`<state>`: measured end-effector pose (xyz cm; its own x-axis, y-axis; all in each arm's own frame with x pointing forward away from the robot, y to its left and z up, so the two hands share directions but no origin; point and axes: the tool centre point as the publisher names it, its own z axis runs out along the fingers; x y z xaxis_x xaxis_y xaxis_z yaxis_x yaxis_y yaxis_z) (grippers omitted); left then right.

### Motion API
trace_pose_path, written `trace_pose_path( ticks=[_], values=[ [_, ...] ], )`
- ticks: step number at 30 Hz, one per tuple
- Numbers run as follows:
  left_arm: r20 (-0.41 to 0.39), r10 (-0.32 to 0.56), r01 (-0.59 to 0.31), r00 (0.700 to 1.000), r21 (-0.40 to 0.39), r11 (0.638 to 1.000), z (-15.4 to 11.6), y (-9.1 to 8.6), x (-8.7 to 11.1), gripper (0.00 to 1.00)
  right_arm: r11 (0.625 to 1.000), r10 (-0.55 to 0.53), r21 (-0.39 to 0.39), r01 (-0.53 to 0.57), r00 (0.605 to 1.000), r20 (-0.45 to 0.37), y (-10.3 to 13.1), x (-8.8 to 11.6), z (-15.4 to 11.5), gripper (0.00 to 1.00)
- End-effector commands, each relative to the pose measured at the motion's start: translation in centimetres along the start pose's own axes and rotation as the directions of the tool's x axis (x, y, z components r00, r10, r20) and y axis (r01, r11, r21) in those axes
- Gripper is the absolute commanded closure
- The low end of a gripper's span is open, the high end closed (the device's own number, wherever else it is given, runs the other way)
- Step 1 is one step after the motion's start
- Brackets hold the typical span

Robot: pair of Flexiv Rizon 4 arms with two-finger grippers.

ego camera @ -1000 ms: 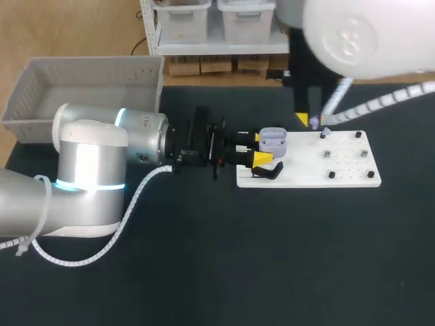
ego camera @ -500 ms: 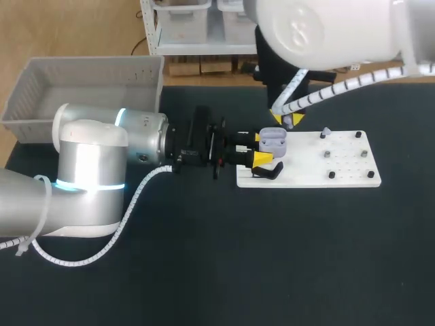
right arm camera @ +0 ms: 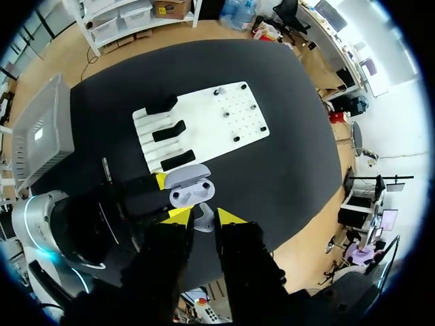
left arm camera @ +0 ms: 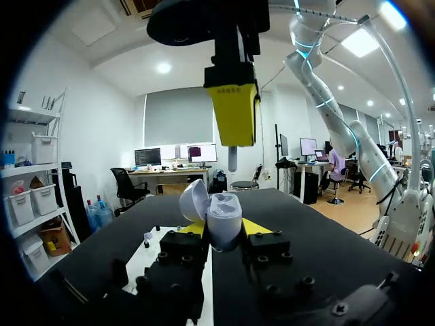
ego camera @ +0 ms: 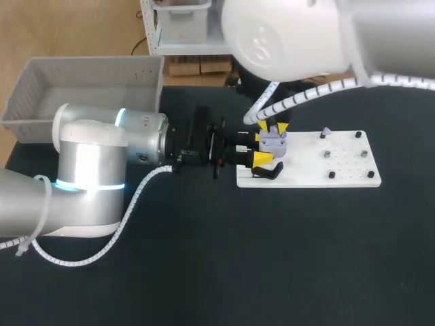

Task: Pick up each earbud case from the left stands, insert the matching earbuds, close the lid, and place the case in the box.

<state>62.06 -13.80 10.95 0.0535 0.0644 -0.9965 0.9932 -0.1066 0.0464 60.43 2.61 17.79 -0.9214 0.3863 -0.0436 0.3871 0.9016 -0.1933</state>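
Earbud case, lid open, was clamped in the left gripper at the left edge of the white board, with bare board to its right. The right gripper hung just above it, pinching an earbud that was hard to make out in the head view.

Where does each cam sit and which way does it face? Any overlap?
Head view: fixed above and behind, looking down on the table; left gripper and right gripper show, at the board.
Left wrist view: on the left wrist, looking level across the table; left gripper shows, shut on the open case.
Right wrist view: on the right wrist, looking straight down; right gripper shows, holding an earbud.
Shared: all three show the case; the wrist views see each other's gripper.
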Motion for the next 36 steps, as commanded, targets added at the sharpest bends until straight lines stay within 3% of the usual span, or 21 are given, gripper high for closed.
trace_pose_path(
  ticks=[1,36],
  values=[
    [0.003,0.003,-0.003,1.0,-0.006,1.0,0.0,-0.1,0.1,1.0,1.0,0.003,0.016,-0.003,1.0,-0.013,0.3,-0.2,0.4,1.0],
    [0.003,0.003,-0.003,1.0,-0.006,1.0,0.0,-0.1,0.1,1.0,1.0,-0.012,0.007,0.012,0.999,-0.041,-0.2,-1.1,2.1,1.0]
  ],
)
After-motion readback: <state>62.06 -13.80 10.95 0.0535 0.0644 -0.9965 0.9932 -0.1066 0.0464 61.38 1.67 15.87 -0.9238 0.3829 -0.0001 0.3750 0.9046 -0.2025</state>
